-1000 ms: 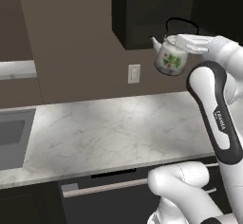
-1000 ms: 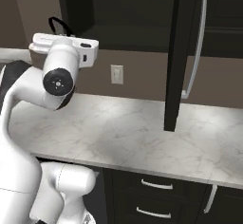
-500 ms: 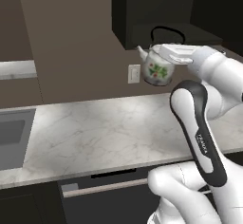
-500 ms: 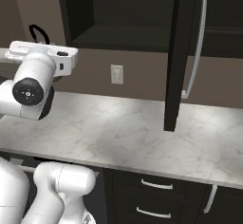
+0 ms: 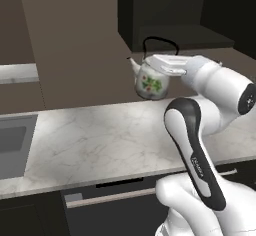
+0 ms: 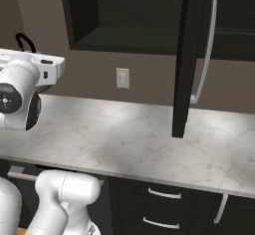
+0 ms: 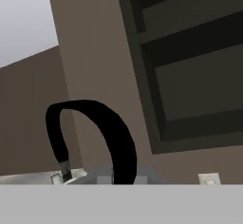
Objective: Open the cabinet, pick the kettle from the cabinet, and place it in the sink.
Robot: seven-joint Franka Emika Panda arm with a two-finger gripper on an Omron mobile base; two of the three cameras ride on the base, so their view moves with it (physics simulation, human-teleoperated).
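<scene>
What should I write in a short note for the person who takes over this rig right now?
Gripper: jaws shut on the kettle, holding it by the top in the air above the marble counter.
Cabinet: door swung open, shelf bare.
Sink: at the counter's left end.
Done: cabinet opened, kettle taken out.
Left: carry the kettle left to the sink, lower it in, release.

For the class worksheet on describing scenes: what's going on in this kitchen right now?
A white robot arm is carrying the kettle, its gripper shut on it, in the air above the marble counter. The cabinet stands open, its door swung out and the visible shelf bare. The sink lies further left along the counter, and the kettle is not over it yet.
</scene>
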